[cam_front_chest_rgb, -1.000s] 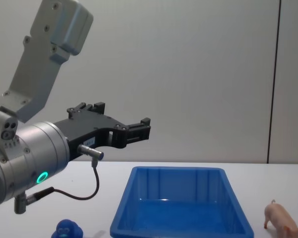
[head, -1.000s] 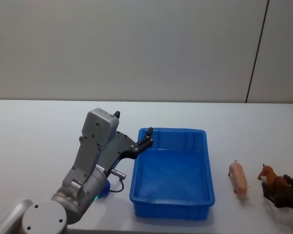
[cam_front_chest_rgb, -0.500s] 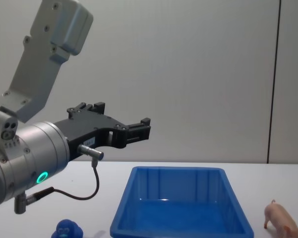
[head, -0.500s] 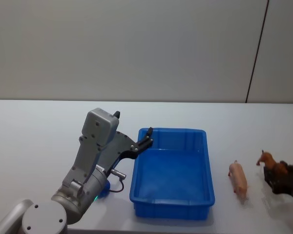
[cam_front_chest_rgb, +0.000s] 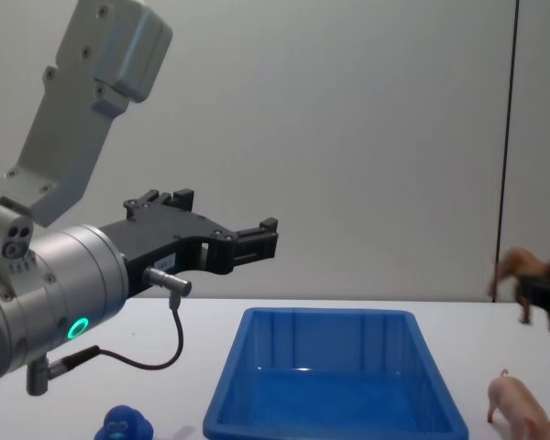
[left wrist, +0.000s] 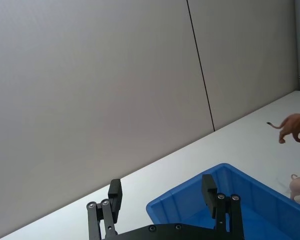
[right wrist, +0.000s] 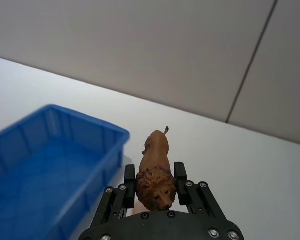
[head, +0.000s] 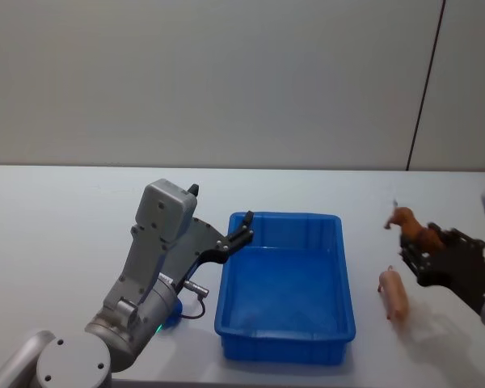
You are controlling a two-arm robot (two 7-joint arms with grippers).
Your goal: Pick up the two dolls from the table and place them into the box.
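The table point(head: 56, 242) carries the box point(head: 283, 349). The step in hand looks like the carry. The right gripper point(head: 423, 245) holds the brown lion point(right wrist: 154, 152) in the air to the right of the box. It should travel left, stay high enough to clear the box's right wall, and let go only once over the blue floor.

The left gripper point(left wrist: 161, 192) hovers at the box's left rim, spread wide and empty. The right one's fingers point(right wrist: 180, 176) are clamped on the lion's mane. The pink pig point(head: 394, 295) stands on the table just right of the box.
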